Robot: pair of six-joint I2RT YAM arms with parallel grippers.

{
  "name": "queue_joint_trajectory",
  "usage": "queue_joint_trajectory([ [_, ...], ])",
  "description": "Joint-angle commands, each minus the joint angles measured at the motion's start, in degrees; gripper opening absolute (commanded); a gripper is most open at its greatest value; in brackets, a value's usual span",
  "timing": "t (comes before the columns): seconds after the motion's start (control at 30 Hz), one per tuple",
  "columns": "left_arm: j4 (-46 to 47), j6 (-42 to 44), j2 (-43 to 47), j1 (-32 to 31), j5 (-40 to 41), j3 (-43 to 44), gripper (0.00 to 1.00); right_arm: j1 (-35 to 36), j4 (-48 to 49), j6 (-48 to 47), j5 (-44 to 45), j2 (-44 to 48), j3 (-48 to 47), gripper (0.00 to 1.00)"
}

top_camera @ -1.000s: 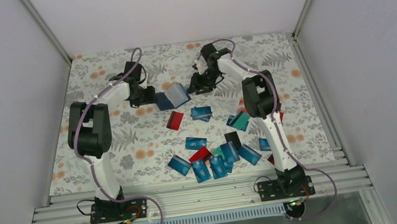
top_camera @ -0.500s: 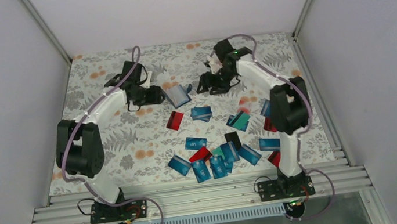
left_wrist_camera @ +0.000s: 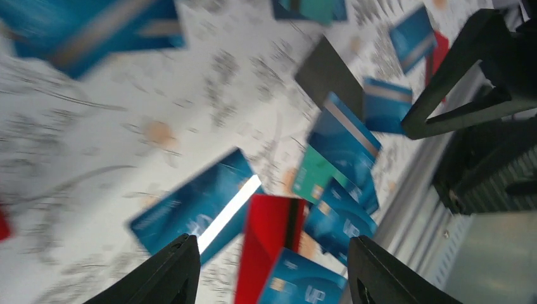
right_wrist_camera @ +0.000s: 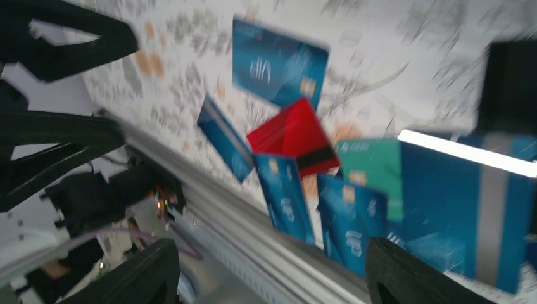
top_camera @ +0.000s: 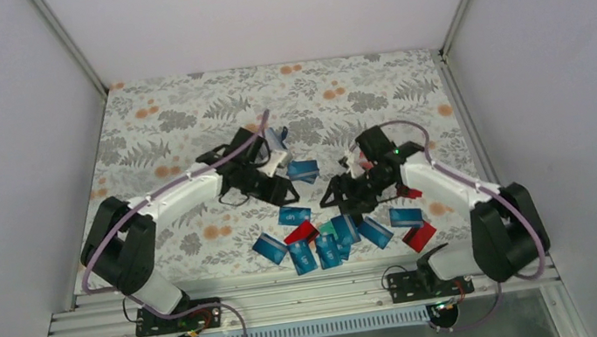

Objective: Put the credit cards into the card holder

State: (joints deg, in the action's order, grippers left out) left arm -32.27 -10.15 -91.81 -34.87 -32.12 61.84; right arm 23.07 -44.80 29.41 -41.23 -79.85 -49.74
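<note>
Several blue, teal and red credit cards (top_camera: 325, 240) lie in a loose pile near the table's front edge, and two overlapping blue cards lie farther back. The blue-grey card holder (top_camera: 277, 140) sits behind the left arm, partly hidden by it. My left gripper (top_camera: 281, 195) is open and empty, hovering over a blue card (left_wrist_camera: 196, 206) and a red card (left_wrist_camera: 269, 234). My right gripper (top_camera: 337, 196) is open and empty above the pile; its view, though blurred, shows a red card (right_wrist_camera: 294, 136), a teal card (right_wrist_camera: 370, 171) and a black card (right_wrist_camera: 510, 85).
The table has a floral cloth (top_camera: 166, 125). A metal rail (top_camera: 295, 292) runs along the near edge close to the pile. Grey walls enclose the left, back and right. The two grippers are close together over the cards.
Both arms have swung from the far side of the table toward the near pile. The left gripper has moved away from the card holder, which stays at the far middle.
</note>
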Motion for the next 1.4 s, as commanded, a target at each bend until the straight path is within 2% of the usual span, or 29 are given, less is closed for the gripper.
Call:
queue_joint_trajectory([
  [0.0, 3.1, -0.5, 0.9, -4.9, -2.0, -2.8, 0.57, 4.9, 8.1, 8.7, -5.6, 6.7, 8.6, 0.74],
  [0.13, 1.9, -1.4, 0.5, -8.8, 1.0, -4.7, 0.55, 7.5, 14.9, 14.0, -6.5, 9.7, 16.5, 0.74],
  [0.33, 2.8, -3.4, -0.1, -11.8, 3.8, -8.0, 0.54, 8.8, 21.8, 23.6, -5.4, 13.9, 22.3, 0.75],
  [0.53, 2.7, -3.7, -3.5, -14.3, 5.0, -8.0, 0.53, 13.7, 28.0, 27.1, -6.1, 11.3, 25.7, 0.72],
  [0.73, 3.0, -4.3, -5.1, -14.8, 4.9, -9.1, 0.53, 15.1, 26.7, 23.9, -4.9, 6.1, 23.5, 0.71],
  [0.97, 2.8, -4.4, -7.0, -15.9, 3.6, -10.2, 0.53, 14.6, 14.3, 10.5, 2.2, 1.4, 13.6, 0.73],
  [1.37, -2.0, -4.9, -7.3, -16.5, 4.2, -8.4, 0.52, 13.5, 5.2, 1.1, 7.5, -5.4, 1.9, 0.75],
])
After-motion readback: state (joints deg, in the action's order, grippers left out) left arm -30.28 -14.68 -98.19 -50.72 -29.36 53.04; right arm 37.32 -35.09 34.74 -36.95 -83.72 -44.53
